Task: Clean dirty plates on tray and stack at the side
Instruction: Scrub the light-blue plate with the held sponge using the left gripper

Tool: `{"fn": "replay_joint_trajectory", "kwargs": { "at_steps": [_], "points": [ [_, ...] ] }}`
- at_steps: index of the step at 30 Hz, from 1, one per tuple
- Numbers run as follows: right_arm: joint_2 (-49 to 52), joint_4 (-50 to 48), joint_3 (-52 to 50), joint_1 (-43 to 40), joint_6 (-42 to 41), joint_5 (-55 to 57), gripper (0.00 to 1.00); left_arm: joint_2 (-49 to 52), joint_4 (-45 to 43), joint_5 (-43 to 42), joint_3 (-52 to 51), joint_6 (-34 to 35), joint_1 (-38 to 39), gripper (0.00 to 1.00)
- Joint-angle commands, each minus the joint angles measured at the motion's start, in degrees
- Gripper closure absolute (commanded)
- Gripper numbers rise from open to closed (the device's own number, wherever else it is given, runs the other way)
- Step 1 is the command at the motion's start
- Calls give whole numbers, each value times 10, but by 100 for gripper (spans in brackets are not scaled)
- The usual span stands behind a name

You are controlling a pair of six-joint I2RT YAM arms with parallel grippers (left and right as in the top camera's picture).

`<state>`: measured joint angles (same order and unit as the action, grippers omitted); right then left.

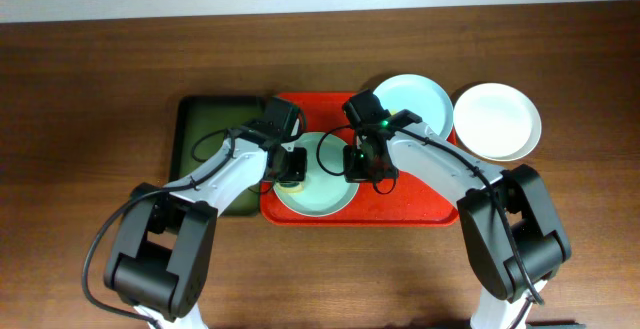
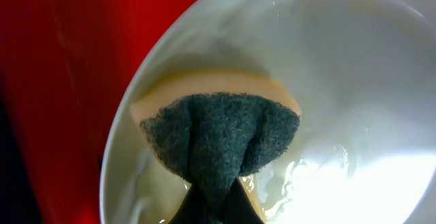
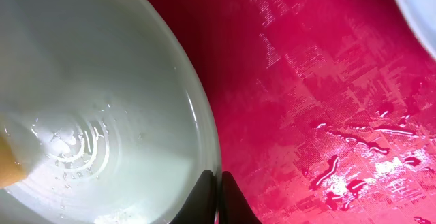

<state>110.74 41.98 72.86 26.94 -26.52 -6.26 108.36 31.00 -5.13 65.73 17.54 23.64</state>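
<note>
A pale blue-green plate (image 1: 322, 191) lies on the red tray (image 1: 420, 204). My left gripper (image 1: 291, 167) is shut on a yellow sponge with a dark green scouring face (image 2: 218, 132) and presses it into the plate's left side (image 2: 354, 81). My right gripper (image 1: 358, 162) is shut on the plate's right rim (image 3: 208, 125), one finger inside and one outside (image 3: 219, 190). A second pale blue-green plate (image 1: 412, 102) sits at the tray's back right corner. A white plate (image 1: 497, 121) lies on the table to the right of the tray.
A dark green tray (image 1: 205, 129) lies left of the red tray, under my left arm. The red tray's floor is wet with droplets (image 3: 347, 176). Another plate's edge shows at the top right of the right wrist view (image 3: 417, 9). The table is brown wood.
</note>
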Motion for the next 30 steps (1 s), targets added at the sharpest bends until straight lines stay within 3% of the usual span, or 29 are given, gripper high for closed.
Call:
{"fn": "replay_joint_trajectory", "kwargs": {
  "at_steps": [1,4,6,10,14,16,26,30],
  "points": [
    [-7,0,-5,4,8,-6,96,7,-26,-6,-50,61,12,100],
    [-7,0,-5,4,8,-6,96,7,-46,-179,-52,60,19,100],
    [-7,0,-5,4,8,-6,96,0,-41,-239,-30,45,8,100],
    [-7,0,-5,4,8,-6,96,-75,-12,-214,15,45,-17,100],
    [-7,0,-5,4,8,-6,96,-161,29,-16,16,45,-17,100],
    [-7,0,-5,4,8,-6,96,-154,38,7,7,45,-17,100],
    [-7,-2,-5,4,8,-6,96,9,10,-10,-1,45,-1,100],
    [-7,0,-5,4,8,-6,95,38,-10,-111,-1,45,32,100]
  ]
}}
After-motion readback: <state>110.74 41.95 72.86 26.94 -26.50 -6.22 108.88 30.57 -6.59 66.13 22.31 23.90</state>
